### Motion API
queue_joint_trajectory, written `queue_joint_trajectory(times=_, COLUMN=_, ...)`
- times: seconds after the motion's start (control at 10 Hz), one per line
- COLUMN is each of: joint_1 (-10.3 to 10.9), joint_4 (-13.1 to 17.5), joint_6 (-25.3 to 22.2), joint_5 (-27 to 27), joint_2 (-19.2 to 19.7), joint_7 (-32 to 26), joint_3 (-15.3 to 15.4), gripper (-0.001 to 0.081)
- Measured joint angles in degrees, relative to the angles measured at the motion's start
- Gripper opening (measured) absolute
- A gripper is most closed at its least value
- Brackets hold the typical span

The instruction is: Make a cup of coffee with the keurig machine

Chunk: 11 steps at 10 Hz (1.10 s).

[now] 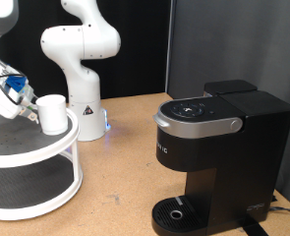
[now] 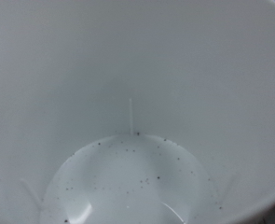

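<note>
- At the exterior view's left, the gripper [image 1: 27,106] sits against the cup [image 1: 53,113] on the top tier of a white round shelf [image 1: 31,147].
- How far the fingers are open, I cannot tell.
- The wrist view looks into the cup [image 2: 128,103]; dark specks dot its bottom.
- The keurig machine [image 1: 218,157] stands on the worktop [image 1: 120,147] at the right.

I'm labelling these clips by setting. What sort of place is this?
Probably a robotics lab test bench: a keurig machine on a bare wooden table, the robot's own white arm behind, black curtains, and the gripper at the cup.
</note>
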Motion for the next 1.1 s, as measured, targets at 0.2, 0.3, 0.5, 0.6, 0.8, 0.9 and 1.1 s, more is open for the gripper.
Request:
queue_joint_trajectory(times=0.2, joint_1=0.0, joint_4=-0.5, joint_6=0.8, joint_5=0.1, joint_2=0.0, joint_7=0.0, joint_3=0.0, gripper=0.0701)
queue_joint_trajectory(times=0.3, joint_1=0.0, joint_4=-0.7, joint_6=1.1, joint_5=0.1, joint_2=0.0, joint_7=0.0, joint_3=0.0, gripper=0.0512)
queue_joint_trajectory(times=0.5, joint_1=0.0, joint_4=-0.9, joint_6=1.6, joint_5=0.1, joint_2=0.0, joint_7=-0.1, joint_3=0.0, gripper=0.0334)
queue_joint_trajectory(times=0.6, joint_1=0.0, joint_4=-1.0, joint_6=1.9, joint_5=0.2, joint_2=0.0, joint_7=-0.1, joint_3=0.0, gripper=0.0334)
queue_joint_trajectory(times=0.8, joint_1=0.0, joint_4=-1.1, joint_6=2.6, joint_5=1.0, joint_2=0.0, joint_7=-0.1, joint_3=0.0, gripper=0.0067)
queue_joint_trajectory(times=0.9, joint_1=0.0, joint_4=-1.1, joint_6=2.8, joint_5=1.6, joint_2=0.0, joint_7=-0.1, joint_3=0.0, gripper=0.0067)
queue_joint_trajectory(times=1.1, joint_1=0.0, joint_4=-1.1, joint_6=2.8, joint_5=2.2, joint_2=-0.1, joint_7=-0.1, joint_3=0.0, gripper=0.0067)
